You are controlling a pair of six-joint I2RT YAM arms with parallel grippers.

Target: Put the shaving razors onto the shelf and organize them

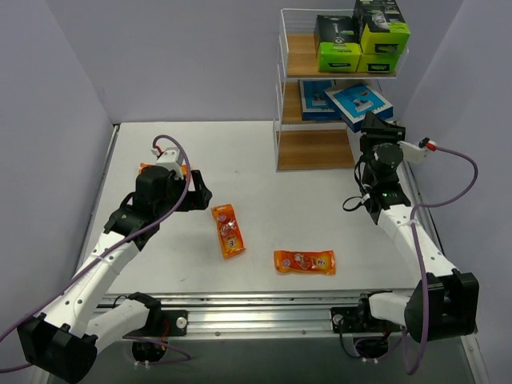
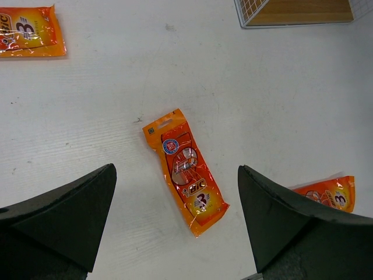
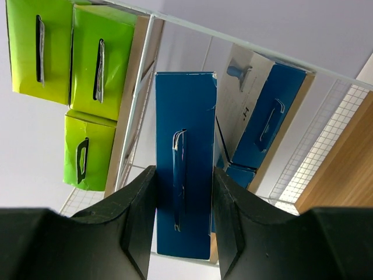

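Reading "BIC" and "3" on the glossy orange packet (image 2: 185,171) lying flat on the tabletop (image 2: 280,87), I find my left claw (image 2: 176,172) spread wide above it, holding nothing. My right claw (image 3: 183,201) is clamped on a blue pack (image 3: 185,116) at the middle tier of the shelf (image 1: 314,149), under the lime-green boxes (image 1: 340,50). A second packet (image 2: 26,32) and a third packet (image 2: 329,195) lie well apart.
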